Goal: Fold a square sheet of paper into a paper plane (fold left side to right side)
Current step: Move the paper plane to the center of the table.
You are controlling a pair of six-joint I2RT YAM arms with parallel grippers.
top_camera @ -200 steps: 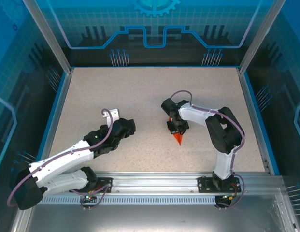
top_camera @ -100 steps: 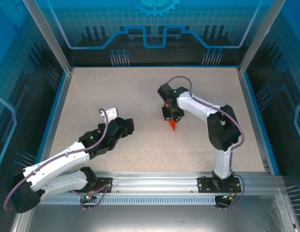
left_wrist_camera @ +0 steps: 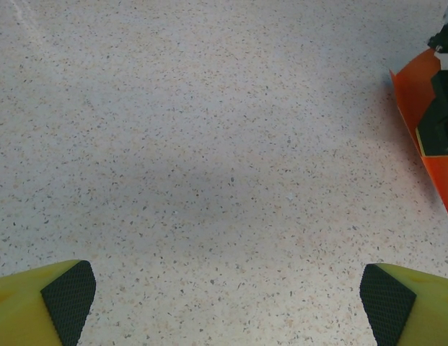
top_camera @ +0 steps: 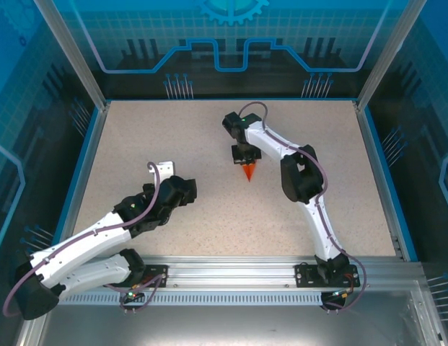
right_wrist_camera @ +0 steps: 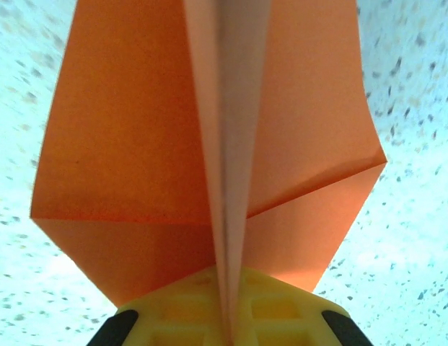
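Paper plane sits mid-table, towards the far side, right of centre. Long axis runs far to near, and the pointed tip faces the near edge, where the arm bases are. Its wide end is tucked under the right gripper.

Overhead view gives the heading, but the grip is hidden under the wrist. The right wrist view fills that in: the right gripper has its yellow fingers pressed together on the plane's centre fold. That fold runs straight up the view, with orange flaps spread to either side.

Left wrist view catches the plane side-on at the right edge, over the speckled tabletop. Cannot tell whether it touches.

Left gripper is spread wide over bare tabletop, pads far apart, well apart from the plane.
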